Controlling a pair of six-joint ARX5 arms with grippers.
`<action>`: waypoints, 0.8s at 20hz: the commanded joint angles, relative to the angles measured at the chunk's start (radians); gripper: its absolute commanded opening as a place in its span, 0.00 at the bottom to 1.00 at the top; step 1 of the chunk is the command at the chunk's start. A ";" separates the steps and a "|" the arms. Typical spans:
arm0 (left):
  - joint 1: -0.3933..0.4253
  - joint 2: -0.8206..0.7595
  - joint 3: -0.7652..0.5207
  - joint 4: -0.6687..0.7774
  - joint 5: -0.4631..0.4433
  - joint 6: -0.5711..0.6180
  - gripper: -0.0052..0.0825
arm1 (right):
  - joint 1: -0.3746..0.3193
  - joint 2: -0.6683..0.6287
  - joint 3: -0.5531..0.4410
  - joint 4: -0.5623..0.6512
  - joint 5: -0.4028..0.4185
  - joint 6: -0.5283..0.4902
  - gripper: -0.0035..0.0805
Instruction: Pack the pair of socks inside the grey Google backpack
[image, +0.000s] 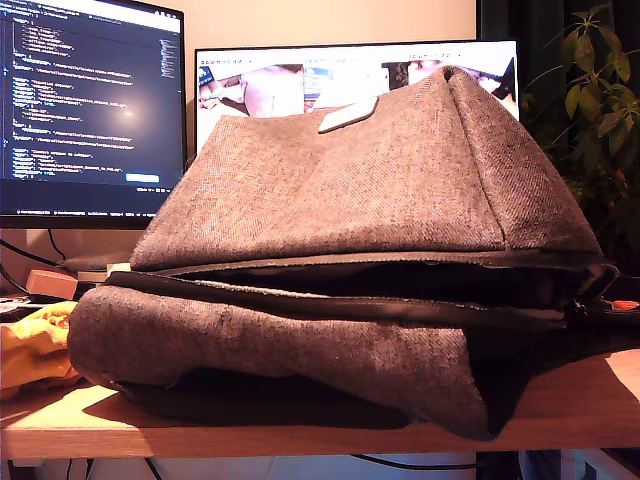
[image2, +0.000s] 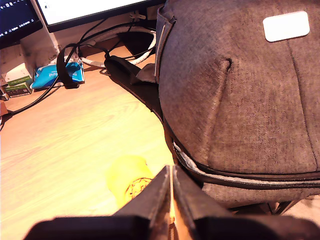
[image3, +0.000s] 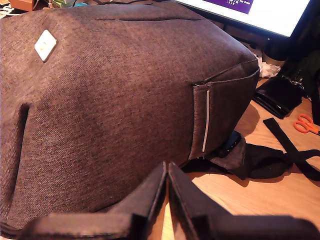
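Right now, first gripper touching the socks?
Apart. First wrist view: my first gripper is shut and empty, the pair of socks lying on the table beyond it.

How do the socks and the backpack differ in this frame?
Colour: the socks are mustard yellow; the backpack is grey-brown tweed with a pale patch.
Size: the socks are a small bundle; the backpack fills most of the exterior view.
Place: the socks lie outside the backpack, at the exterior view's left edge; the backpack sits mid-desk with its zip gaping open.
Both rest on the wooden desk.
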 joint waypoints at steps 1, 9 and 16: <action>0.002 0.003 -0.006 -0.078 0.046 -0.003 0.03 | -0.001 0.002 -0.005 -0.073 -0.003 -0.003 0.03; 0.001 0.039 -0.006 0.055 0.107 -0.002 0.03 | -0.001 0.003 -0.005 -0.048 -0.016 -0.003 0.03; -0.036 0.284 0.001 0.425 0.247 0.034 0.66 | 0.001 0.055 -0.005 0.028 -0.144 -0.003 0.03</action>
